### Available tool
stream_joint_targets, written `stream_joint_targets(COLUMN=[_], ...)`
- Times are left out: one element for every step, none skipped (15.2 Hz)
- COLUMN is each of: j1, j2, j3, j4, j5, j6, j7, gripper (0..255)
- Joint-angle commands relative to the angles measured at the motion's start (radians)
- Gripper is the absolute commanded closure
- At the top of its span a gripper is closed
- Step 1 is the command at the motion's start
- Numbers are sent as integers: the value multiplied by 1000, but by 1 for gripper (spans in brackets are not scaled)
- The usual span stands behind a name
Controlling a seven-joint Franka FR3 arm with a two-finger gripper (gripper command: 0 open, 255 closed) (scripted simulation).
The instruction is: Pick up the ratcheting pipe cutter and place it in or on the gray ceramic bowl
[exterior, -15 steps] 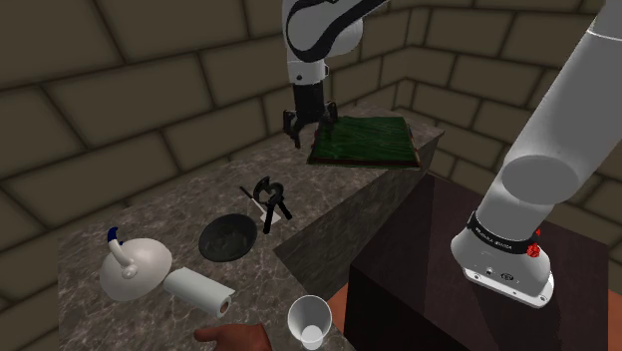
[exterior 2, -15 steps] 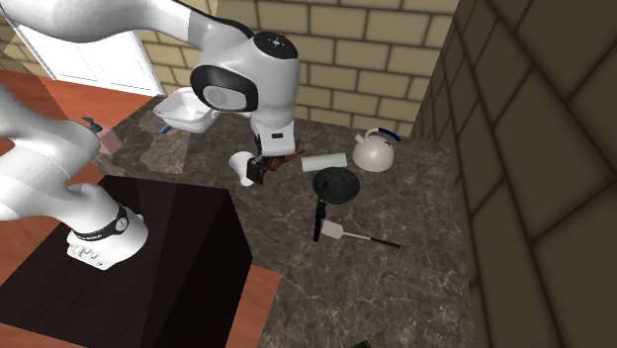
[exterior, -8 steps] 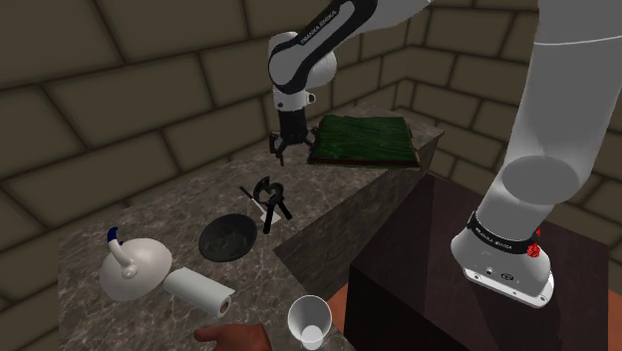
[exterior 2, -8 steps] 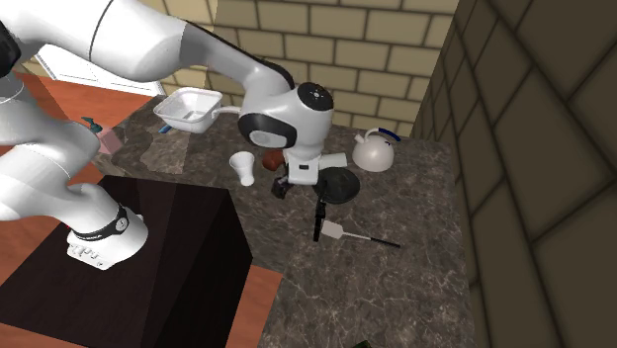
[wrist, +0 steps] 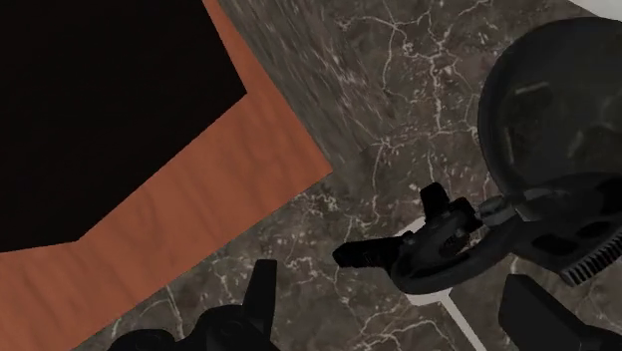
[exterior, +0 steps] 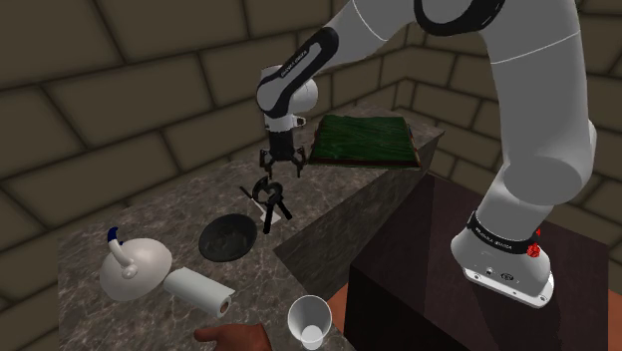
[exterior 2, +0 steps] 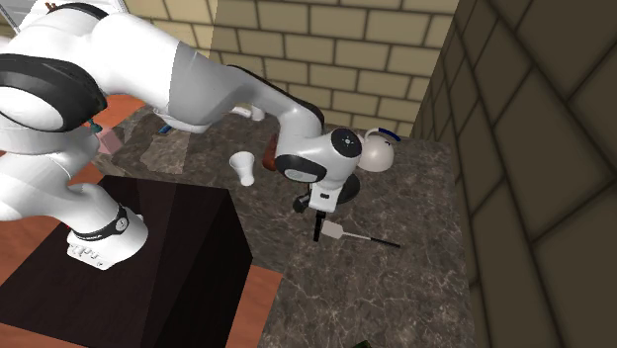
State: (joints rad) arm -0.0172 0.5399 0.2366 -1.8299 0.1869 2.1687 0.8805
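Observation:
The ratcheting pipe cutter (exterior: 268, 194) is black, with a round jaw and dark handles, and lies on the marble counter. The dark grey bowl (exterior: 229, 237) sits just beside it, toward the shoulder view's left. My gripper (exterior: 282, 166) hangs open a little above the cutter and touches nothing. In the wrist view the cutter (wrist: 464, 242) lies just ahead of the spread fingertips (wrist: 261, 291), against the bowl (wrist: 558, 110). In the second exterior view the arm's wrist covers the bowl, and the cutter's handle (exterior 2: 317, 228) pokes out below it.
A white kettle (exterior: 130, 269), a paper towel roll (exterior: 200, 291) and a white cup (exterior: 309, 321) stand near the counter's front. A green mat (exterior: 364, 140) lies at the back. A white-bladed tool with a thin black handle (exterior 2: 348, 235) lies by the cutter. The dark stand (exterior: 449, 269) borders the counter.
The arm has swung from beside the green mat toward the cutter and come down. The gripper now hovers right over the cutter, still open.

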Motion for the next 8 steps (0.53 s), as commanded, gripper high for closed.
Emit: stream_joint_targets(j1=[6, 9, 12, 14, 15, 17, 20, 22], j2=[76, 115, 154, 193, 212, 219, 226, 233], j3=[-10, -15, -20, -25, -28, -27, -27, -27], j4=[62, 95, 130, 165, 183, 180, 178, 175], j5=[10, 16, 22, 28, 31, 31, 32, 32], j6=[9, 13, 15, 17, 17, 27, 37, 47], j7=[37, 54, 71, 88, 95, 95, 95, 95], gripper=[0, 0, 0, 0, 0, 0, 0, 0])
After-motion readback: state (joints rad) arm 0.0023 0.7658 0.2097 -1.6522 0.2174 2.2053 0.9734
